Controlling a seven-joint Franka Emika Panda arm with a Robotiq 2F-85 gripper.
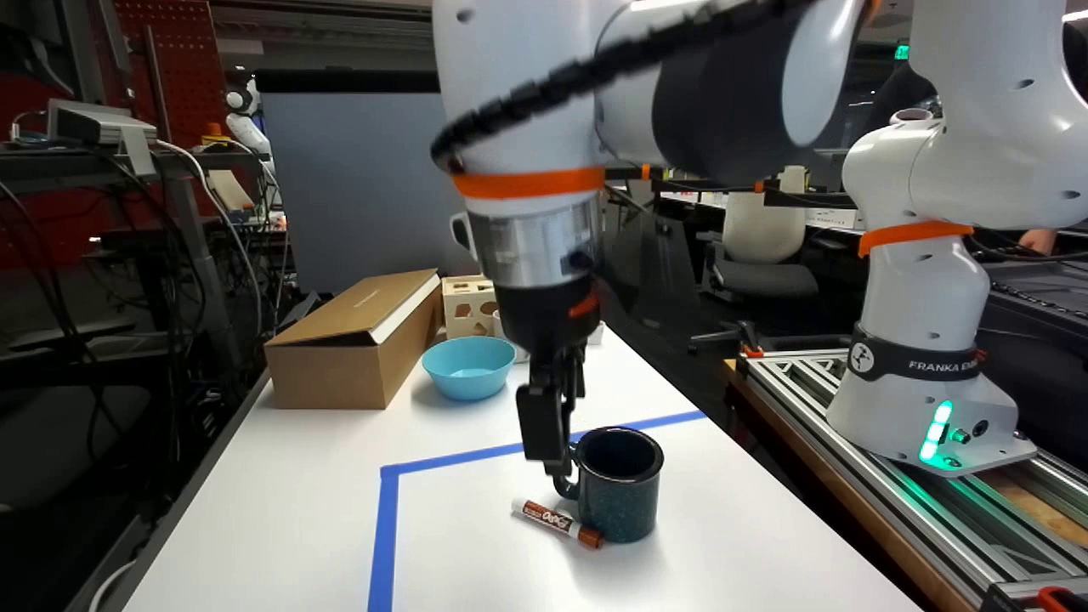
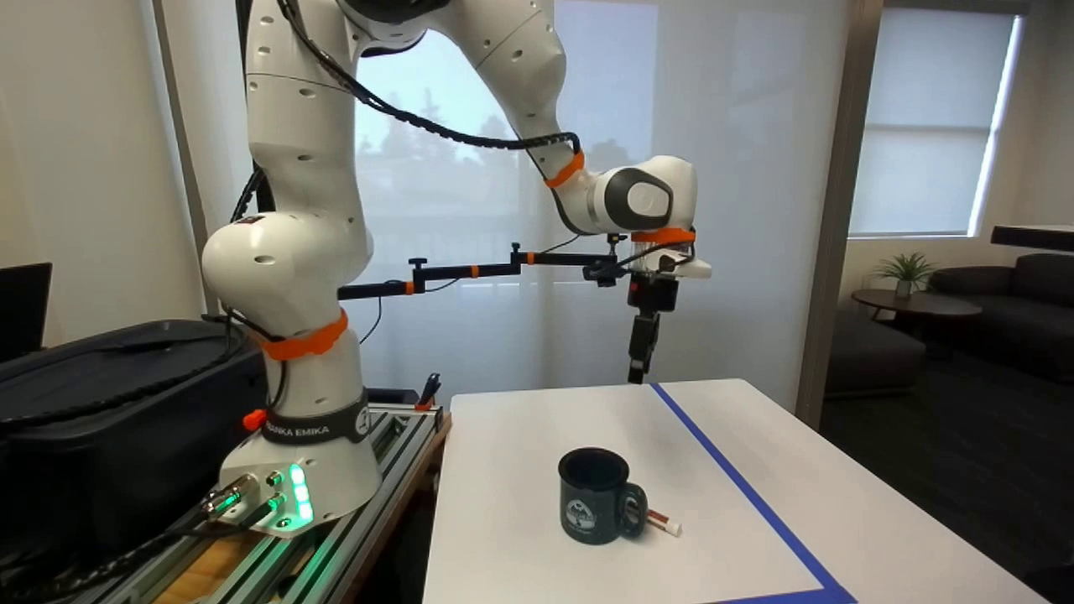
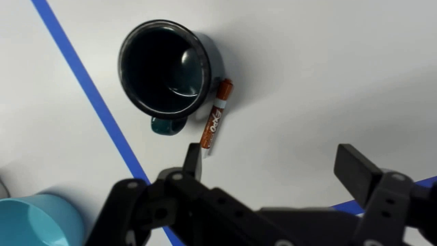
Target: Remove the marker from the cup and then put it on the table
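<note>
The dark teal mug, the cup (image 1: 619, 506), stands upright on the white table (image 1: 255, 510); it also shows in an exterior view (image 2: 587, 503) and the wrist view (image 3: 164, 68). I see no marker inside it. The marker (image 1: 557, 522), red-brown with a white end, lies flat on the table beside the mug. Its capped end is close against the mug's wall; I cannot tell if they touch. It shows in the wrist view (image 3: 214, 119) and, partly behind the handle, in an exterior view (image 2: 664, 523). My gripper (image 3: 268, 153) is open and empty, above the table.
Blue tape lines (image 1: 450, 459) mark the table. A light blue bowl (image 1: 467, 370), a cardboard box (image 1: 336, 374) and a wooden box with cut-out holes (image 1: 467, 306) stand toward the far end. The bowl (image 3: 44, 218) is also at the wrist view's lower left.
</note>
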